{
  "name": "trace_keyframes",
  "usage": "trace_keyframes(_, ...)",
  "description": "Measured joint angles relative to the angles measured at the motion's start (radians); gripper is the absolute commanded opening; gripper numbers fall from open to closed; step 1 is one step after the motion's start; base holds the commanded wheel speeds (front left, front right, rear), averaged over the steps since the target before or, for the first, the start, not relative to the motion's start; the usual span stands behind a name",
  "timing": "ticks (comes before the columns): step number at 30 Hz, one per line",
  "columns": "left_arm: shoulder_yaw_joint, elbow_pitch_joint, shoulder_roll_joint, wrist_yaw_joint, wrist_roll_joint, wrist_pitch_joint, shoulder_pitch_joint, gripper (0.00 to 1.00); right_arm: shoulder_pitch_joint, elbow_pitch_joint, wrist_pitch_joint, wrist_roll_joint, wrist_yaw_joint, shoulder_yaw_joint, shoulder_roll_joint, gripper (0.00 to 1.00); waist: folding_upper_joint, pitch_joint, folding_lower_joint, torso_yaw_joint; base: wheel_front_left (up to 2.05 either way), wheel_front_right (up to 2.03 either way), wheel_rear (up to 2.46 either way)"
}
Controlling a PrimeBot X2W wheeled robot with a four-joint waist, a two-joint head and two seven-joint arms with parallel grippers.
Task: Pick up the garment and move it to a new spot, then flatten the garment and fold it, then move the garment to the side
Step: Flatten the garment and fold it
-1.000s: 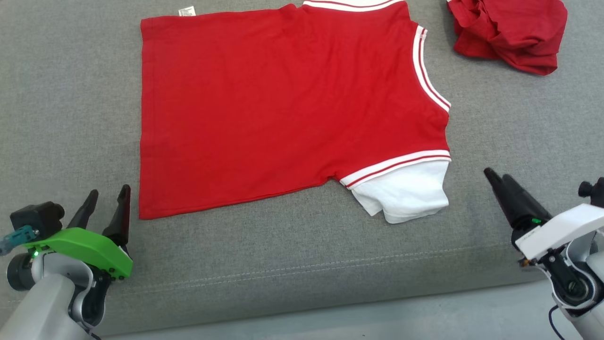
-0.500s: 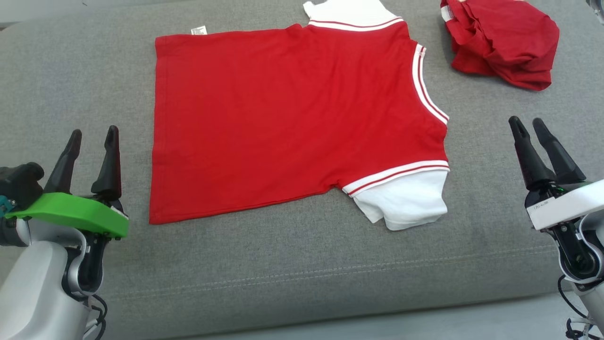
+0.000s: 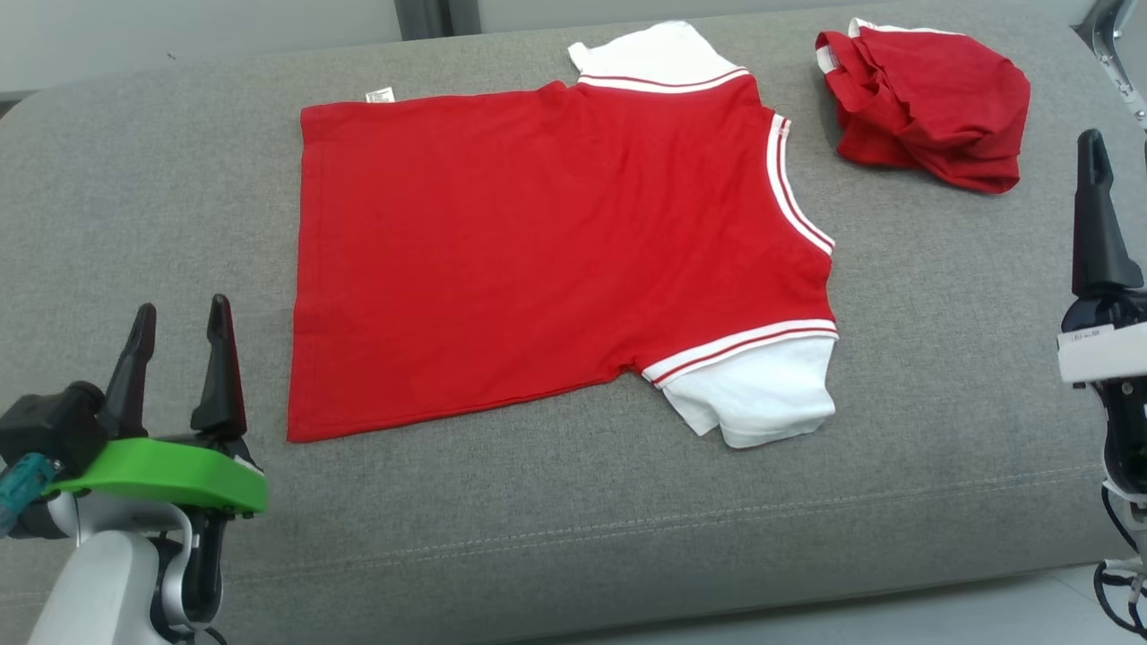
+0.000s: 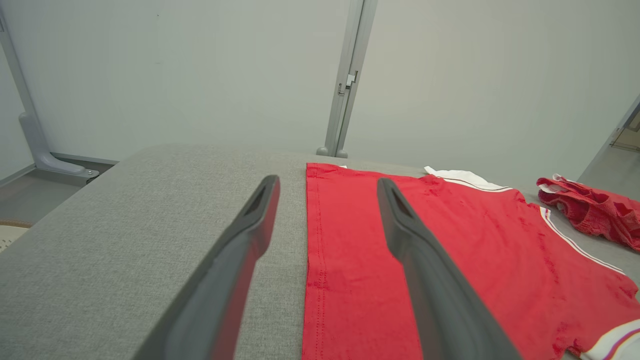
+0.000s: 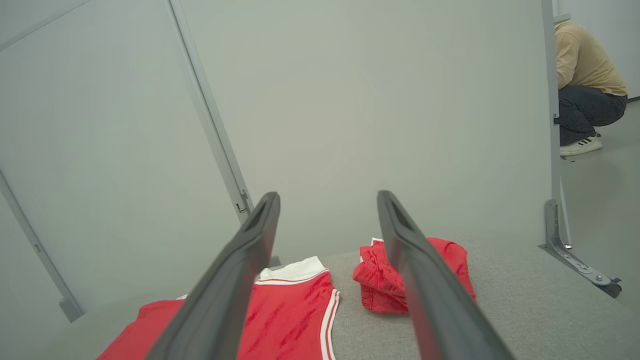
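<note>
While the red T-shirt [image 3: 556,251] is lying flat on the grey cushion [image 3: 941,376], the left gripper [image 3: 181,305] and right gripper [image 5: 327,194] are hovering spread wide, empty.

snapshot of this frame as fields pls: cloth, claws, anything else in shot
surface: grey cushion
garment: red shirt, white sleeves, spread flat, not yet folded
other cloth: crumpled red garment, far right, apart from the shirt
left claw: open, empty, off the shirt's near-left corner, not touching
right claw: open, empty, raised to the right of the shirt
background: person crouching beyond the partition, in the right wrist view
</note>
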Motion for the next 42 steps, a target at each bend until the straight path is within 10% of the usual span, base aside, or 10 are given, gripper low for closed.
trace_keyframes(26, 0.087, -0.125, -0.063, -0.009, 0.131, 0.0, 0.109, 1.0, 0.152, -0.066, 0.0, -0.241, -0.023, -0.022, 0.106, 1.0, 0.0, 0.022, 0.0, 0.016, 0.0, 0.0, 0.0)
trace_keyframes(42, 0.067, -0.122, -0.095, -0.054, 0.148, 0.0, 0.136, 1.0, 0.234, 0.071, 0.0, -0.221, 0.023, 0.002, 0.142, 1.0, 0.0, 0.053, 0.0, 0.02, 0.0, 0.0, 0.0)
